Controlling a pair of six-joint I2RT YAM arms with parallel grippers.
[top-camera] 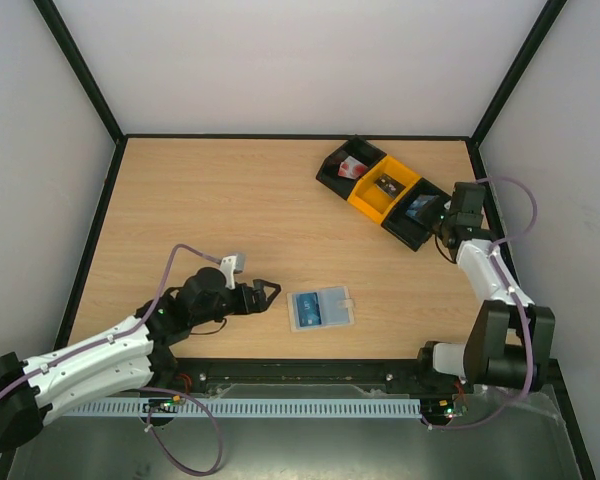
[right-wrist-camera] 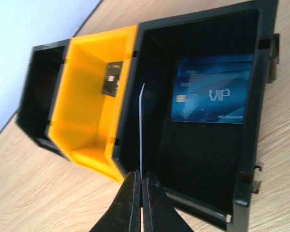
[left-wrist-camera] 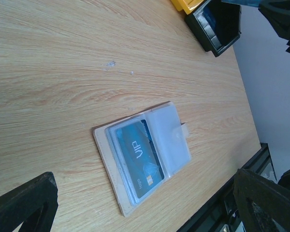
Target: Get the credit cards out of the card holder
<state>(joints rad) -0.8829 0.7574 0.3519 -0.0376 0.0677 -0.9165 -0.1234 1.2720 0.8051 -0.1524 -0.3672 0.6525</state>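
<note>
The card holder lies open and flat on the table near the front edge, with a blue credit card still in its left pocket; the right pocket looks empty. My left gripper is open just left of the holder, and its fingers hover above the table without touching the holder. My right gripper is shut on a thin credit card seen edge-on, held over the nearest black bin. Two blue cards lie on that bin's floor.
Three joined bins stand at the back right: a black one, a yellow one holding a small dark item, and a black one with a red-and-white item. Side walls border the table.
</note>
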